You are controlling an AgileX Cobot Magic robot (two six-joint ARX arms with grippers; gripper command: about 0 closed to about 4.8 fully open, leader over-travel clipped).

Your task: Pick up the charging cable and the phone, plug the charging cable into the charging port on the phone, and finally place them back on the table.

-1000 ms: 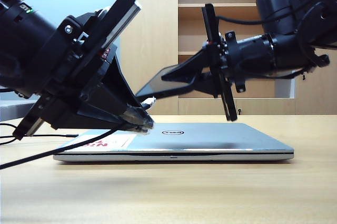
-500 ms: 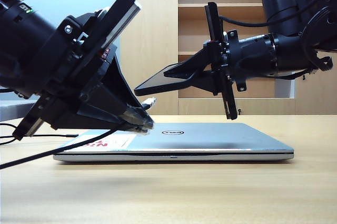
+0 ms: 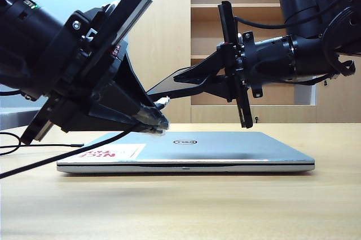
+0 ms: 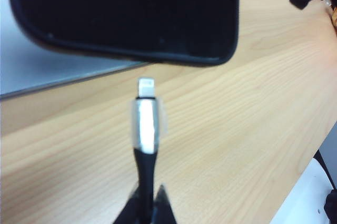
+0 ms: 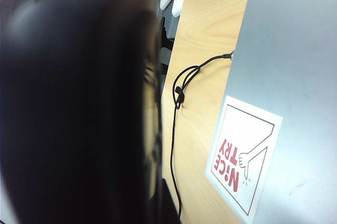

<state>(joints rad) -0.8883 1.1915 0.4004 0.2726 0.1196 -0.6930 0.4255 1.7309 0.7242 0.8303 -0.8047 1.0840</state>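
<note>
My left gripper [image 3: 153, 123] is shut on the black charging cable [image 4: 145, 167], just behind its silver-white plug [image 4: 146, 121]. The plug [image 3: 163, 101] points up at the phone [image 4: 124, 13]. A small gap separates its tip from the phone's short edge, where I cannot make out the charging port. My right gripper [image 3: 183, 84] holds the thin black phone [image 3: 164, 88] nearly level in the air above the laptop. In the right wrist view the phone [image 5: 79, 108] fills the left part of the picture as a dark blur. Both are well above the table [image 3: 225, 206].
A closed silver Dell laptop [image 3: 225, 150] with a red-and-white sticker [image 3: 113, 152] lies on the table under both grippers. The cable trails off left over the table [image 3: 45, 164]. A thin black cord [image 5: 175, 129] runs to the laptop's edge. Wooden shelves stand behind.
My left gripper has lifted slightly, raising the plug closer to the phone's edge. The right wrist has turned and the phone's free end has risen and levelled.
</note>
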